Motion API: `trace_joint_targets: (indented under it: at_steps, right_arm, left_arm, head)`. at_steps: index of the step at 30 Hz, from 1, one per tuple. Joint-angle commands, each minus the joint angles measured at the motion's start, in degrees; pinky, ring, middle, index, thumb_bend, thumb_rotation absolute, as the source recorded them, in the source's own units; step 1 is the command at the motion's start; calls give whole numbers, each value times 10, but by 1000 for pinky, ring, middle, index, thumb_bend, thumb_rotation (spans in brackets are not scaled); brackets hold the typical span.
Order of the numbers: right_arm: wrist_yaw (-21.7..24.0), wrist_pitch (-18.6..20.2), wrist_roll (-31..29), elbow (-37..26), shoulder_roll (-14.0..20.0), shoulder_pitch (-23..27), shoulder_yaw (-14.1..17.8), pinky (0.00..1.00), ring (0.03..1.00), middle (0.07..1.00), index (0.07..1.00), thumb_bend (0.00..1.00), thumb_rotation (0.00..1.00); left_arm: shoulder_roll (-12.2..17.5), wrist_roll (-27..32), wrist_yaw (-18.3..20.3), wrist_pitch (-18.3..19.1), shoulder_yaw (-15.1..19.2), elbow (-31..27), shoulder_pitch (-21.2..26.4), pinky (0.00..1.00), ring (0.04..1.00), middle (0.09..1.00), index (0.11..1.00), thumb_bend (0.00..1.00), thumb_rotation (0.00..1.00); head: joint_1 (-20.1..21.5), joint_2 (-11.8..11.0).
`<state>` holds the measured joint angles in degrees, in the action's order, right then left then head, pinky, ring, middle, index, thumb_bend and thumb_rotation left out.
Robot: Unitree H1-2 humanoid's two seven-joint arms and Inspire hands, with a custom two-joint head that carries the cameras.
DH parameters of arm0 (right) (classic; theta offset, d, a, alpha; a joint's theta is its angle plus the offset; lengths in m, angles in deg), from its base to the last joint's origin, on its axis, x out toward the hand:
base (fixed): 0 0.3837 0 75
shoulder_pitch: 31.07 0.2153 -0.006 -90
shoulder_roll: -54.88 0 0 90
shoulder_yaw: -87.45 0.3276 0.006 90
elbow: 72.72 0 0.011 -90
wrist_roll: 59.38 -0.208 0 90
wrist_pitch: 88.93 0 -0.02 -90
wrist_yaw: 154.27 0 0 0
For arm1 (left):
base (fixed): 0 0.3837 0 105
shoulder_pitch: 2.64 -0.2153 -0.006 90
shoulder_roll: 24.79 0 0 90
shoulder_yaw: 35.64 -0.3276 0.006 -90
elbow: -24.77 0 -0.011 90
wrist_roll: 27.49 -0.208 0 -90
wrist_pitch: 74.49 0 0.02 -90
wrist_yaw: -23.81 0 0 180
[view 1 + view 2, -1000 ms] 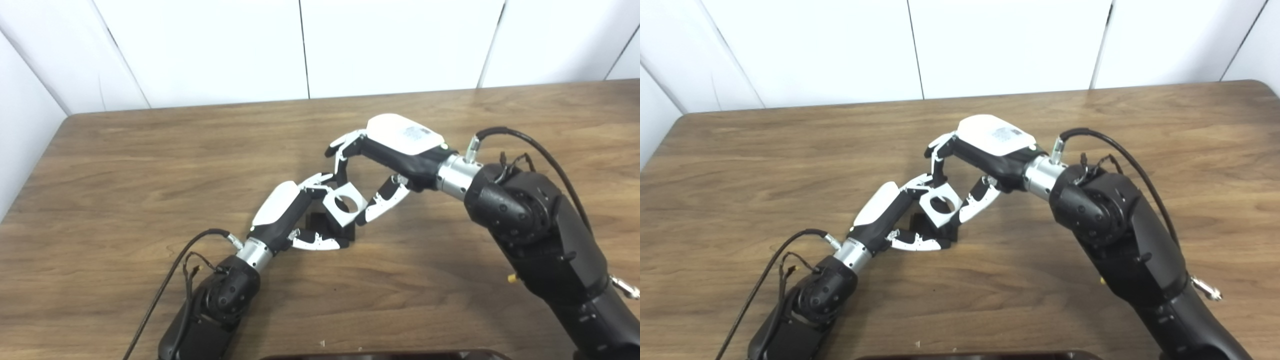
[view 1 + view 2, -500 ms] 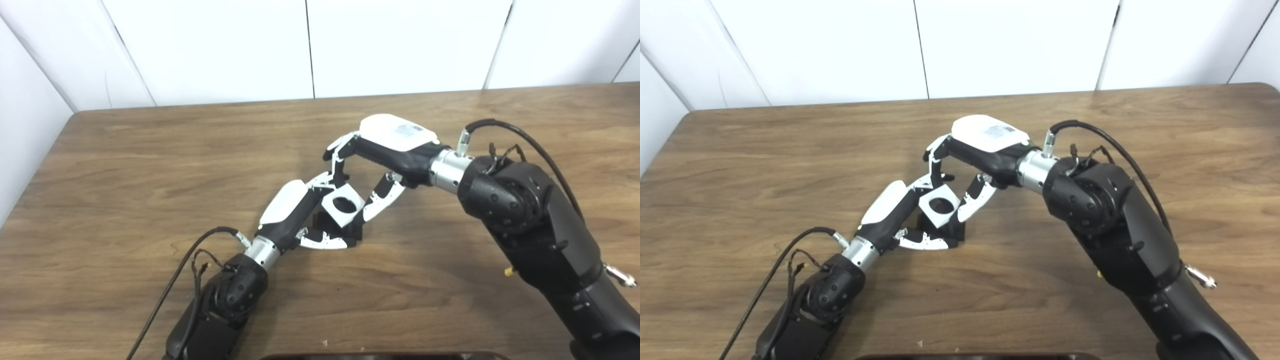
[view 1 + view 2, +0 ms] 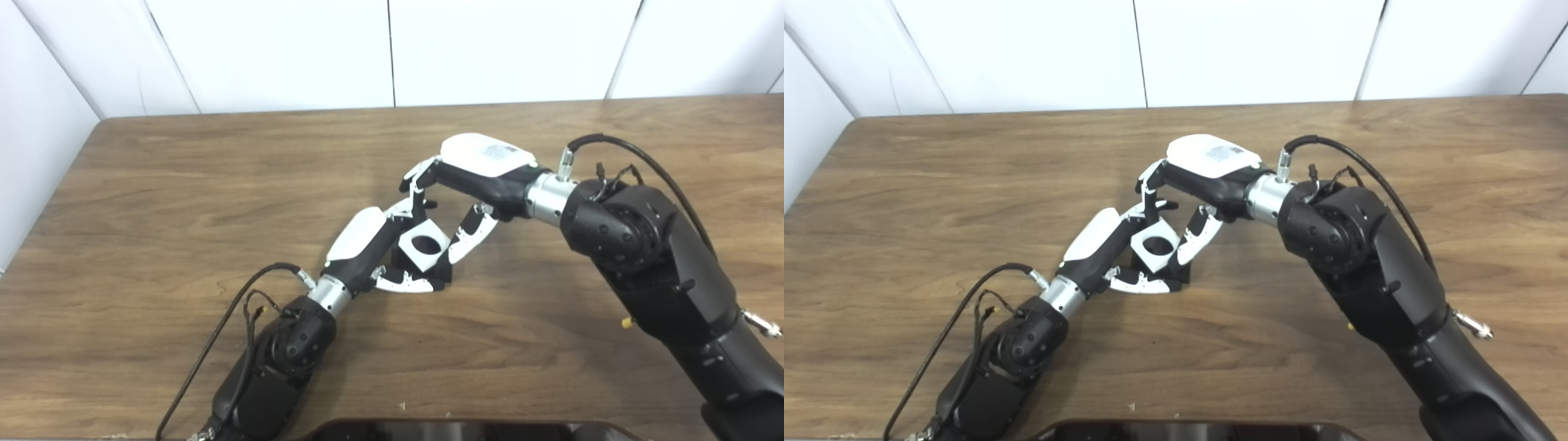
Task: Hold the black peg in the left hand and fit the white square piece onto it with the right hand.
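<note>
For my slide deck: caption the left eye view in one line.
Right robot hand lowers the white piece over the black peg gripped by the left robot hand on the table.

Bare wooden table (image 3: 184, 184) (brown grain), white panelled wall (image 3: 275, 49) behind it.

The left hand (image 3: 1102, 245) reached in over the wooden table (image 3: 906, 202) and was wrapped around the black peg (image 3: 1176, 277), which was mostly hidden so only some dark bits showed under its fingers. The right hand (image 3: 1191, 190) came at it from the other side, pinching the white square piece (image 3: 1155, 247) between fingers and thumb, round hole facing up and tilted a bit. The piece sat right on top of the peg area, touching the left hand's fingers; couldn't tell how far it was seated.
</note>
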<state>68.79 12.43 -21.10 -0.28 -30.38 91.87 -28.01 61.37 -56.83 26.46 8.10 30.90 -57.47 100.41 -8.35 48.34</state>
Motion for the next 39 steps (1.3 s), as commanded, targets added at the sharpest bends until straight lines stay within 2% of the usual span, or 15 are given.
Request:
trace_joint_targets:
  at_steps: [1,24,39]
  right_arm:
    - [-9,-18,-3,-5,2,29,3,765,840,800,479,523,139]
    - [-6,-41,4,18,12,28,-4,776,845,792,480,522,138]
    - [-15,-36,7,30,6,17,-1,767,844,790,480,523,136]
  left_arm:
    - [2,-26,41,43,-24,19,-25,889,949,898,492,521,77]
    - [5,-26,44,52,-28,10,-27,888,946,897,492,521,77]
    - [3,-25,42,53,-30,9,-28,887,944,896,492,521,76]
  head:
    - [-1,1]
    - [-1,2]
    - [-4,4]
